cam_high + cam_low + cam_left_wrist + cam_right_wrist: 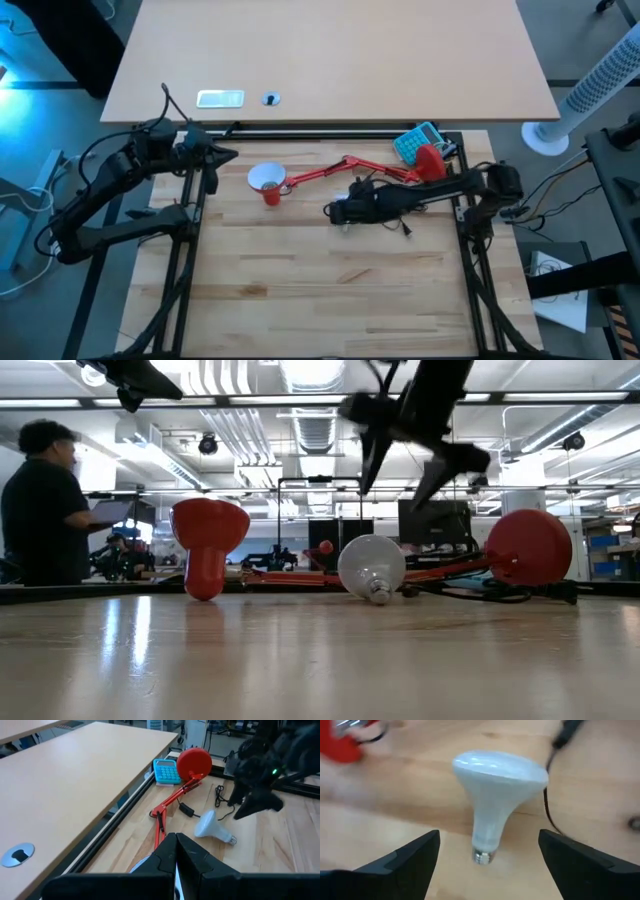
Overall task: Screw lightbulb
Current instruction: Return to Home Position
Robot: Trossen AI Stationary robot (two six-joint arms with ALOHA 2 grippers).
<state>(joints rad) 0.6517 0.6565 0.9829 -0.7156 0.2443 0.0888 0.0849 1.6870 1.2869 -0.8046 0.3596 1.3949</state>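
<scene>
Plainly, the gap to watch sits over the wooden table, beside the red desk lamp. Your right gripper hangs just above the lightbulb, jaws spread and empty. The lightbulb lies on its side, screw base towards that wrist and dome away. The left gripper waits well apart, fingers pressed together on nothing. From overhead, the right arm hides the lightbulb.

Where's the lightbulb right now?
The lightbulb lies on its side, in the low view between the red shade and round lamp base, under the open right gripper.
</scene>
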